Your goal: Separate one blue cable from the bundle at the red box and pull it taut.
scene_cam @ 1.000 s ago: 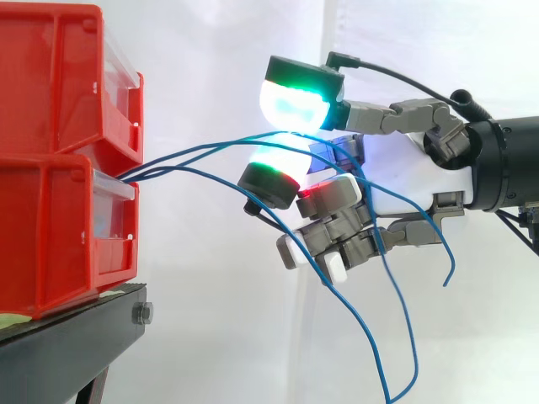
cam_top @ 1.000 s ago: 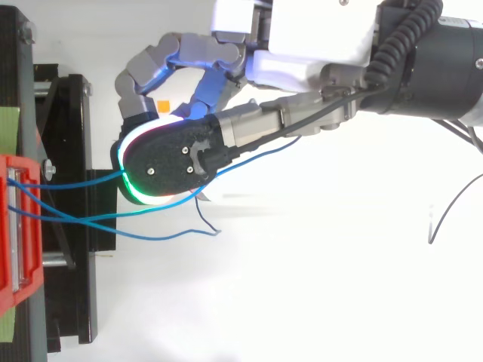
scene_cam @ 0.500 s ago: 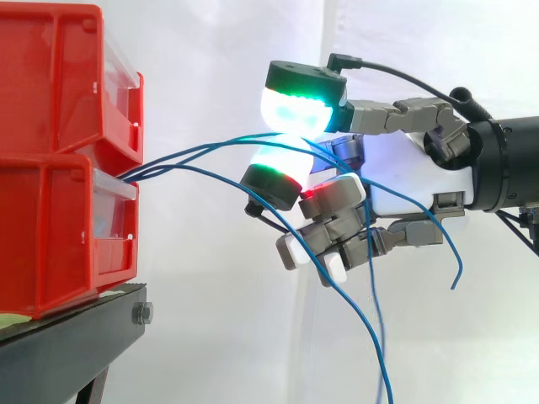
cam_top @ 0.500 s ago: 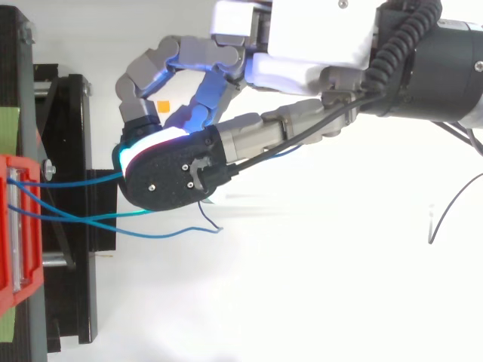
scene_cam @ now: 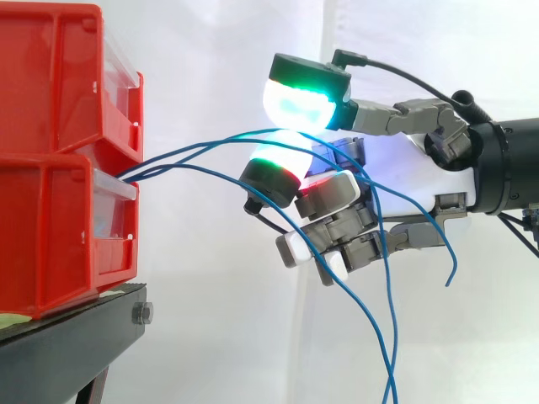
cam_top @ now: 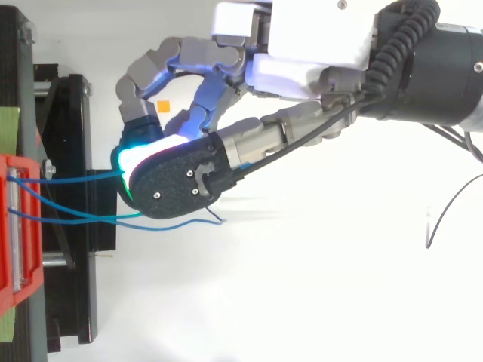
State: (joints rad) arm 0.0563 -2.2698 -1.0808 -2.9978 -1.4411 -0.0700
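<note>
White curtain point(scene_cam: 210, 50), robot hand point(scene_cam: 408, 168) pinching blue cable point(cam_top: 75, 179)

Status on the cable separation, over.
Robot hand in the blue cables, grip unconfirmed. Cables slack from the red bins, none taut, loose ends hanging. No obstruction seen.

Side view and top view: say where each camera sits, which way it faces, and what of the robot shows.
Side view: beside the work at about its height, looking level across the red boxes and blue cables; hand and arm come in from the right.
Top view: above, looking down on the black stand; hand and arm come in from the upper right.
Shared: the same hand, blue cables and red boxes.
</note>
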